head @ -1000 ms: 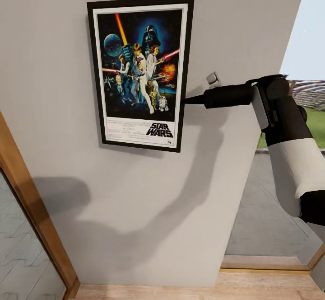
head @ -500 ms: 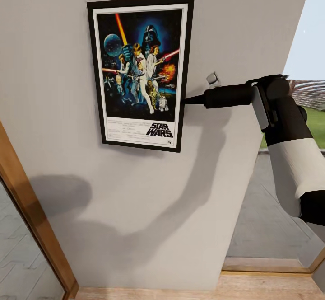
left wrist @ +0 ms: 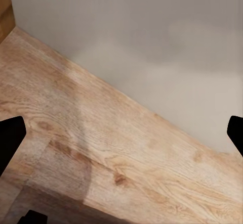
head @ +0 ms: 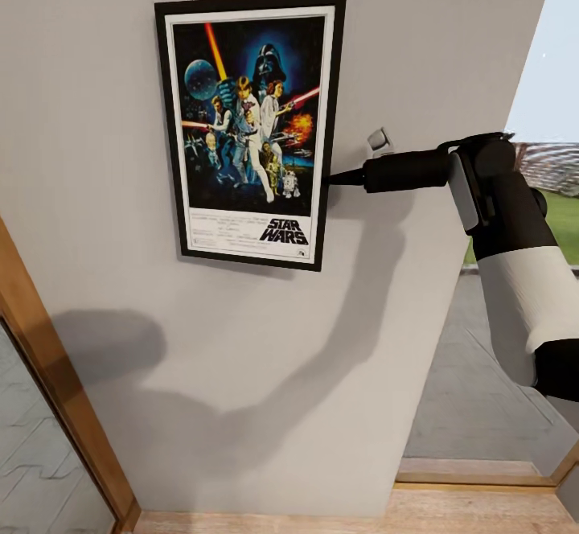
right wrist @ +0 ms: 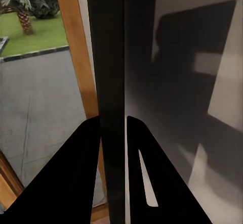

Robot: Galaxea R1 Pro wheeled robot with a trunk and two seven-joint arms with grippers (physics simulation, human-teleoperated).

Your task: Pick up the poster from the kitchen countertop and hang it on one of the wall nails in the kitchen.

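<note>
Fingers (right wrist: pixel 96 158) of the right arm pinch the poster (head: pixel 251 128) by its right edge, seen edge-on between them, holding it upright and flat against the grey wall (head: pixel 241 373), probably to seat it on a nail. Left fingers (left wrist: pixel 10 138) are spread, grasping nothing, above wood floor (left wrist: pixel 101 153).

1. The wall nail is hidden behind the poster (head: pixel 251 128).
2. The right gripper (right wrist: pixel 112 133) fingertips are obscured at the frame's 3 o'clock edge.
3. The left gripper (left wrist: pixel 121 133) fingers are cropped.
</note>
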